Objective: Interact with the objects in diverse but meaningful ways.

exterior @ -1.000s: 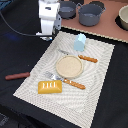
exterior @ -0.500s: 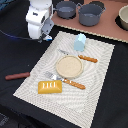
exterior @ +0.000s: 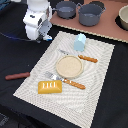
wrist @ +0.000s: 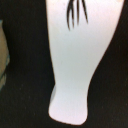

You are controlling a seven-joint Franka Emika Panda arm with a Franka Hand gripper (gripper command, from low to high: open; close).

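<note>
Arm [exterior: 36,20] shifted left; sausage stick [exterior: 17,76] lies near-horizontal.

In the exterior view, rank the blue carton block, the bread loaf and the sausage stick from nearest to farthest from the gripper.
Measured from the gripper:
1. Pale blue carton block, on the mat's far edge, to the exterior view's right of it.
2. Sausage stick, on the black cloth, off the mat.
3. Bread loaf, on the mat's left side.
</note>
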